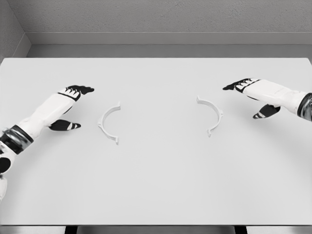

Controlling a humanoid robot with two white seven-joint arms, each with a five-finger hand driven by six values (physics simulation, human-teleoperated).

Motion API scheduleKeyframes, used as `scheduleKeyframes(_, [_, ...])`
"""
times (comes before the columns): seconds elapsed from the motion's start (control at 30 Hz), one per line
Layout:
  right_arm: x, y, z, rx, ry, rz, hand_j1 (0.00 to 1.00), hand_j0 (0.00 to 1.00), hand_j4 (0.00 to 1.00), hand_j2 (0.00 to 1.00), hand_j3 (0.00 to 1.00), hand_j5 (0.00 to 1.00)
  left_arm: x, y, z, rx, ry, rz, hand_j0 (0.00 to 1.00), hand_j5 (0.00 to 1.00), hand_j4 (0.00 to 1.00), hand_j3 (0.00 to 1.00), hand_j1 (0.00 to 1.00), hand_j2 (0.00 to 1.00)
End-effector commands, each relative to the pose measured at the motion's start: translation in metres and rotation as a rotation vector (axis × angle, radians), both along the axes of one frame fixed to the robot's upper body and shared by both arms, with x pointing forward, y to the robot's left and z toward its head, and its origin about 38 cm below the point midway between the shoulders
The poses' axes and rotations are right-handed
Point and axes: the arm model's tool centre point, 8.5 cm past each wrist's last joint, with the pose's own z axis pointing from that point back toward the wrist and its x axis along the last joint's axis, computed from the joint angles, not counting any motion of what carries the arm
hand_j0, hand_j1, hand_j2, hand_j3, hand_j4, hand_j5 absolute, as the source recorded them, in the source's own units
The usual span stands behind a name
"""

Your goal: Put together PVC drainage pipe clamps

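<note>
Here the left hand (69,105) sits over the left part of the counter (156,185), its arm entering from the lower left edge. Black fingers (80,89) stretch toward the counter's middle, thumb (65,126) splayed well below them; the hand is wide and holds nothing. Just to its right lies the left clamp half (107,124), a thin white arc with small tabs at both ends, its bulge toward the hand and its open side facing the centre. Hand and arc are near each other but apart.

The right hand (253,97) mirrors this on the far side, arm coming in from the right edge. Its fingers (239,86) point inward, thumb (265,112) dropped below; also wide, grasping nothing. Just left of it rests the right clamp half (212,116), the same white arc with end tabs, bulging toward the right hand, open side facing centre. A gap separates hand and arc.

The two halves lie flat, well apart, hollow sides facing each other across bare counter. The right half sits slightly farther back than the left.

Beyond the counter's back edge, a grey wall (165,17) with a pale baseboard strip. Under the front edge, two dark legs (71,229) show.
</note>
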Motion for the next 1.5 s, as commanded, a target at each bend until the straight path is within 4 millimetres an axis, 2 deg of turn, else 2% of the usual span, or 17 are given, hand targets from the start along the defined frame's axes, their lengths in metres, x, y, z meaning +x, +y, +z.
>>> scheduleKeyframes(0.0, [0.003, 0.009, -0.009, 0.039, 0.016, -0.001, 1.00, 1.00, 1.00, 1.00, 1.00, 1.00, -0.002, -0.020, 0.003, -0.047, -0.023, -0.021, 1.00, 1.00, 1.00, 1.00, 1.00, 1.00])
scheduleKeyframes(0.07, [0.006, 0.014, -0.016, 0.058, 0.026, -0.005, 1.00, 1.00, 1.00, 1.00, 1.00, 1.00, -0.014, -0.026, 0.002, -0.045, -0.030, -0.040, 1.00, 1.00, 1.00, 1.00, 1.00, 1.00])
scheduleKeyframes(0.1, [0.010, 0.012, -0.012, 0.060, 0.020, -0.013, 1.00, 1.00, 1.00, 1.00, 1.00, 1.00, -0.015, -0.026, 0.002, -0.044, -0.028, -0.040, 1.00, 1.00, 1.00, 1.00, 1.00, 1.00])
scheduleKeyframes(0.13, [0.015, 0.016, -0.022, 0.083, 0.041, -0.026, 1.00, 1.00, 1.00, 1.00, 1.00, 1.00, -0.015, -0.027, 0.001, -0.042, -0.028, -0.041, 1.00, 1.00, 1.00, 1.00, 1.00, 1.00])
scheduleKeyframes(0.33, [0.031, 0.023, -0.029, 0.119, 0.059, -0.050, 1.00, 1.00, 1.00, 1.00, 1.00, 1.00, -0.013, -0.026, 0.002, -0.038, -0.030, -0.039, 1.00, 1.00, 1.00, 1.00, 1.00, 1.00])
scheduleKeyframes(0.4, [0.039, 0.032, -0.036, 0.118, 0.068, -0.058, 1.00, 1.00, 1.00, 1.00, 1.00, 1.00, -0.013, -0.028, 0.002, -0.036, -0.029, -0.045, 1.00, 1.00, 1.00, 1.00, 1.00, 1.00])
scheduleKeyframes(0.5, [0.042, 0.040, -0.039, 0.121, 0.076, -0.046, 1.00, 1.00, 1.00, 1.00, 1.00, 1.00, -0.012, -0.028, 0.001, -0.035, -0.026, -0.040, 1.00, 1.00, 1.00, 1.00, 1.00, 1.00])
scheduleKeyframes(0.7, [0.047, 0.039, -0.045, 0.117, 0.098, -0.062, 1.00, 1.00, 1.00, 1.00, 1.00, 1.00, -0.004, -0.019, -0.003, -0.017, 0.017, 0.054, 1.00, 1.00, 1.00, 1.00, 1.00, 1.00])
scheduleKeyframes(0.87, [0.052, 0.037, -0.048, 0.124, 0.110, -0.079, 1.00, 1.00, 1.00, 1.00, 1.00, 1.00, 0.006, -0.032, -0.006, -0.037, 0.029, 0.090, 1.00, 1.00, 1.00, 1.00, 1.00, 1.00])
scheduleKeyframes(1.03, [0.053, 0.036, -0.048, 0.126, 0.113, -0.082, 1.00, 1.00, 1.00, 1.00, 1.00, 1.00, 0.006, -0.043, -0.010, -0.033, 0.039, 0.060, 1.00, 1.00, 1.00, 1.00, 1.00, 1.00])
scheduleKeyframes(1.17, [0.056, 0.033, -0.048, 0.127, 0.117, -0.094, 1.00, 1.00, 1.00, 1.00, 1.00, 1.00, 0.005, -0.046, -0.010, -0.031, 0.039, 0.049, 1.00, 1.00, 1.00, 1.00, 1.00, 1.00])
scheduleKeyframes(1.47, [0.058, 0.042, -0.048, 0.142, 0.115, -0.082, 1.00, 1.00, 1.00, 1.00, 1.00, 1.00, 0.004, -0.048, -0.010, -0.033, 0.038, 0.046, 1.00, 1.00, 1.00, 1.00, 1.00, 1.00])
